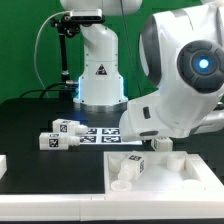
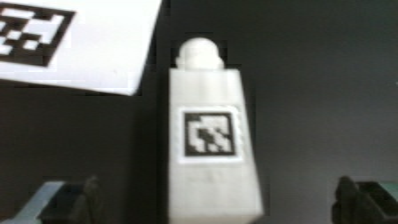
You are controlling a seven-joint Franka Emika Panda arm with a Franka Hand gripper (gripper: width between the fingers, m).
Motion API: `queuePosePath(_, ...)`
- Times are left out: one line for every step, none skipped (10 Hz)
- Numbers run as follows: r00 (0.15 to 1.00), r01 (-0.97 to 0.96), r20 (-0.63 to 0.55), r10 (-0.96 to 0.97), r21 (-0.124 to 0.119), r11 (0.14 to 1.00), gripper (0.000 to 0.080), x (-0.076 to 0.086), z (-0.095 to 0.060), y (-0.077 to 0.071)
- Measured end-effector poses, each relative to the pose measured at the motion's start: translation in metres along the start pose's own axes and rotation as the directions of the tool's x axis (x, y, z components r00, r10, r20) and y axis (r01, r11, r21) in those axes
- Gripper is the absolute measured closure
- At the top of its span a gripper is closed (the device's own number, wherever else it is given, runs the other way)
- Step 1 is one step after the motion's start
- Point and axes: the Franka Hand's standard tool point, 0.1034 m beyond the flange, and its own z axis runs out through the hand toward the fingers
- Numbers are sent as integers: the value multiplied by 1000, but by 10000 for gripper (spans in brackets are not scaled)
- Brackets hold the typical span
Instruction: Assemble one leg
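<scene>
Leg, long axis: the leg (image 2: 210, 120) lies flat on the black table (image 2: 338, 100), and in the wrist view its length runs square across the line from one finger to the other
Leg, heading: its rounded, narrower tip points away from the claw and toward the corner of the marker board (image 2: 71, 45); its blunt end sits down between the two fingers
Leg, look: a white rectangular post with smooth plastic faces, a little blurred in the wrist view; one black-and-white square tag faces straight up at the camera, set about midway along the post; the tip is a small domed peg, thinner than the body
Leg, place: on bare table just beside the marker board, not touching it from what I can see, and centred under the gripper (image 2: 210, 200)
Claw: spread wide, with the dark fingers (image 2: 54, 200) one on each side of the leg, a clear gap of table showing on both sides, nothing gripped
Exterior view: the big white arm (image 1: 185, 85) fills the exterior view's right and hides the claw but not the end of the leg under it
Other parts: other legs (image 1: 55, 137) lie on their sides at the exterior view's left; a white panel (image 1: 190, 175) with raised edges lies nearest the camera
</scene>
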Motion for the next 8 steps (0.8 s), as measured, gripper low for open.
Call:
queuePosePath(1000, 5, -1, -5, -3, 1000, 150, 1, 2, -1)
queuePosePath(1000, 7, -2, -7, -14, 1000, 150, 4, 7, 1)
queuePosePath(1000, 8, 0, -8, -20, 1000, 150, 7, 12, 2)
queuePosePath(1000, 6, 3, -6, -19, 1000, 150, 8, 15, 3)
queuePosePath(1000, 5, 14, -4, -17, 1000, 150, 6, 19, 5)
queuePosePath(1000, 4, 17, -3, -15, 1000, 150, 6, 20, 6)
queuePosePath(1000, 5, 16, -5, -16, 1000, 173, 6, 20, 5)
queuePosePath(1000, 5, 16, -5, -16, 1000, 173, 6, 20, 5)
